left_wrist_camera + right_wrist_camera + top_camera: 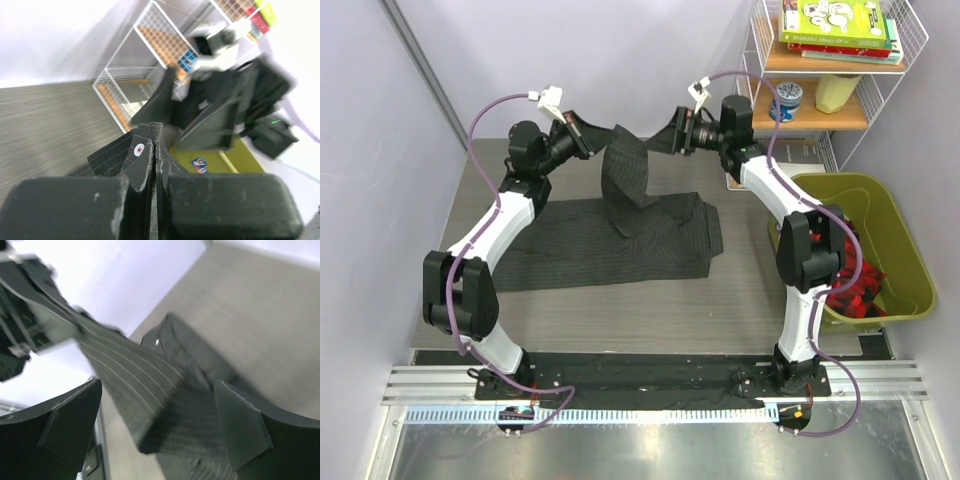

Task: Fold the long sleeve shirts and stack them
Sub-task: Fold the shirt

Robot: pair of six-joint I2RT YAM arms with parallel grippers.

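Observation:
A dark pinstriped long sleeve shirt [590,250] lies spread on the table. One part of it [625,175] is lifted off the table and hangs twisted between my two grippers at the far side. My left gripper [584,136] is shut on an edge of this cloth; in the left wrist view the striped cloth [112,155] with a white button sticks out between the closed fingers [156,165]. My right gripper [667,136] is at the other end of the lifted cloth. Its fingers stand wide apart [157,405], with the cloth [150,385] passing between them ungripped.
An olive-green bin [905,250] with red-and-black cloth [855,290] stands at the right of the table. A white wire shelf [840,100] with books and a cup is at the back right. Walls close in on the left and at the back.

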